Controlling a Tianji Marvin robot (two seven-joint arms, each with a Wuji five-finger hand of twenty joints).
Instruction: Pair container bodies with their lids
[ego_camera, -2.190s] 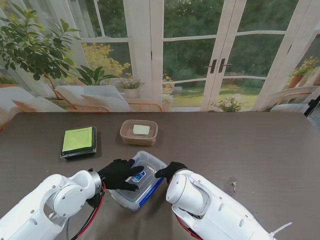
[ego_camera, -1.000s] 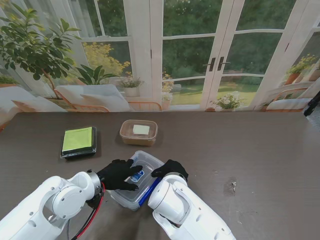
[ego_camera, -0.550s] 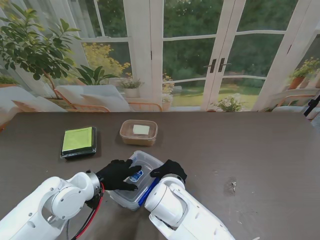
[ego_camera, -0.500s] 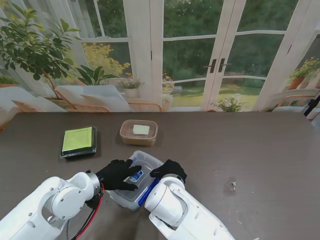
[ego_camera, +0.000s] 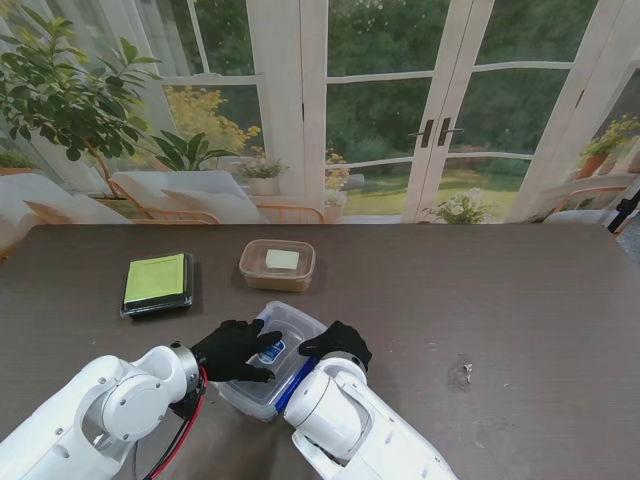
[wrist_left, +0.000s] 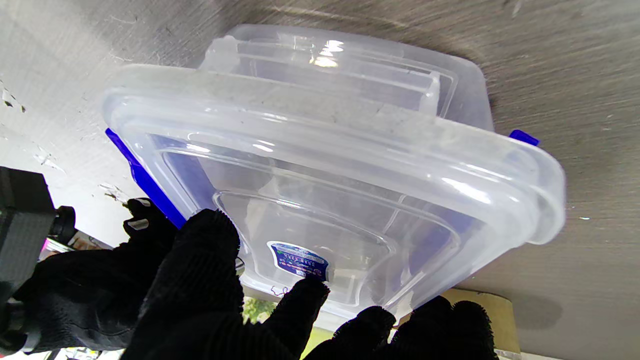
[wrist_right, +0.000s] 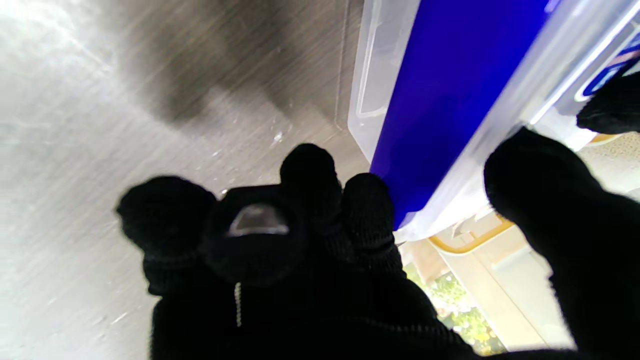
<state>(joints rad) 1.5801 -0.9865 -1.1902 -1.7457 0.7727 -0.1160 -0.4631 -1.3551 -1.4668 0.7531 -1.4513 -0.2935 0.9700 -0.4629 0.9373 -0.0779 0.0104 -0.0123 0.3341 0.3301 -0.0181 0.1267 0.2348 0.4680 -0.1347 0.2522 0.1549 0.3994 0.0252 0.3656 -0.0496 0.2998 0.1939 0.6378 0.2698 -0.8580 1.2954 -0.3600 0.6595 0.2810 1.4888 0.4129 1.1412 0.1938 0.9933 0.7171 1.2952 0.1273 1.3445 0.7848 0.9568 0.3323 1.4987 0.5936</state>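
Note:
A clear plastic box (ego_camera: 262, 393) with blue side latches stands near me at the table's middle, and its clear lid (ego_camera: 297, 325) lies on top. My left hand (ego_camera: 236, 348) rests flat on the lid (wrist_left: 325, 190), fingers spread beside the blue sticker (wrist_left: 298, 260), thumb by one blue latch (wrist_left: 145, 180). At the box's right edge is my right hand (ego_camera: 336, 340). Its fingers (wrist_right: 367, 200) curl by the same blue latch while its thumb presses the lid's rim from above. The box body (wrist_left: 350, 75) shows under the lid.
Farther from me stands a tan container (ego_camera: 277, 265) with its lid on. On the left is a black container with a green lid (ego_camera: 157, 281). Small white crumbs (ego_camera: 462, 373) lie on the dark table (ego_camera: 520, 300) to the right.
My right forearm and elbow have swung leftward, closer to the box, while the right hand stayed at the latch. The left hand has stayed on the lid.

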